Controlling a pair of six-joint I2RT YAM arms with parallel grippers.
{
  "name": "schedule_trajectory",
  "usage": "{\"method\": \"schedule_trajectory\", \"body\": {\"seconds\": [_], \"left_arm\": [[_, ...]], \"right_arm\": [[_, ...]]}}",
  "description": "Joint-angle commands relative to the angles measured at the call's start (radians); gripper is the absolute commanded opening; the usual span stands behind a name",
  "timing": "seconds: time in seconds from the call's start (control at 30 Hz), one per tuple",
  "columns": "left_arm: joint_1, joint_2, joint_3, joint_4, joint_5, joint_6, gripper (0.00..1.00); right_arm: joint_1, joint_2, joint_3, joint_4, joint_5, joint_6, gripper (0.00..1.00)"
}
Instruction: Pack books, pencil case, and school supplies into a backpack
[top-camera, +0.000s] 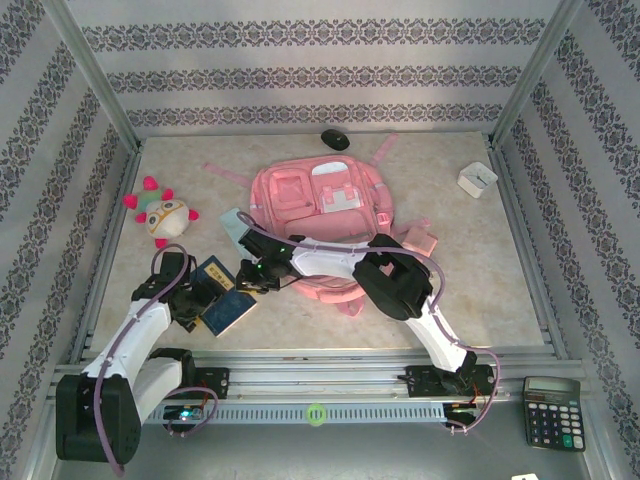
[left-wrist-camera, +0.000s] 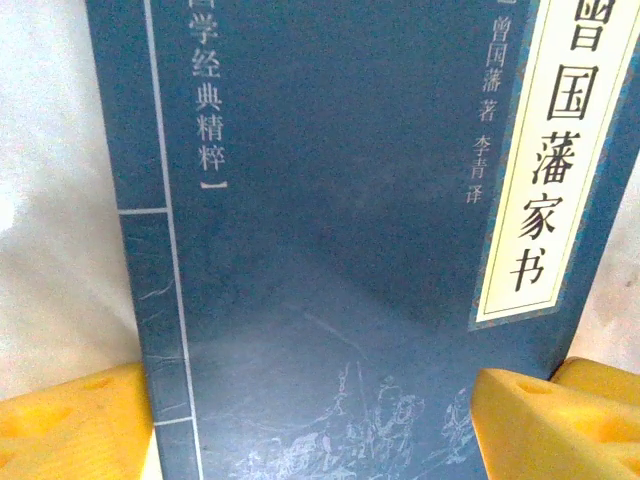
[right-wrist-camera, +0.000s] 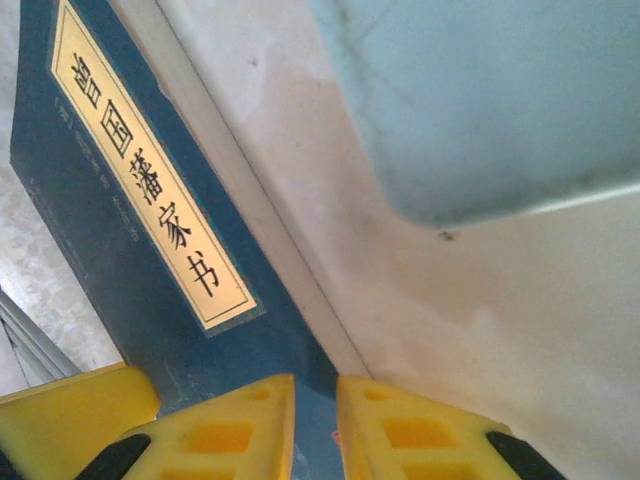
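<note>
A thin dark blue book (top-camera: 228, 312) with a yellowish title label lies on the table in front of the pink backpack (top-camera: 320, 210). My left gripper (top-camera: 200, 292) hovers over the book's cover (left-wrist-camera: 330, 250). In the left wrist view this gripper (left-wrist-camera: 305, 380) is open, with its yellow fingers (left-wrist-camera: 70, 425) wide apart. My right gripper (top-camera: 248, 275) reaches across from the right. In the right wrist view it (right-wrist-camera: 315, 385) is closing over the book's edge (right-wrist-camera: 110, 260), with blue showing in the narrow gap. The pale blue pencil case (top-camera: 236, 226) (right-wrist-camera: 490, 100) lies just beyond. A small pink block (top-camera: 420, 240) sits to the right of the backpack.
A plush toy (top-camera: 165, 215) lies at the left. A black oval object (top-camera: 335, 140) sits behind the backpack, and a white square box (top-camera: 477, 178) at the back right. A black calculator (top-camera: 551, 410) rests off the table's near right corner. Metal rails border the table.
</note>
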Motion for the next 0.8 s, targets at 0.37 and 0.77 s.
{"method": "schedule_trajectory", "body": {"seconds": [0.37, 0.77], "left_arm": [[-0.02, -0.073, 0.021, 0.22, 0.28, -0.017, 0.72], [-0.02, -0.187, -0.031, 0.334, 0.276, -0.063, 0.68]], "right_arm": [[-0.019, -0.004, -0.069, -0.017, 0.002, 0.02, 0.18], [-0.021, -0.015, -0.087, -0.004, -0.004, 0.022, 0.17]]}}
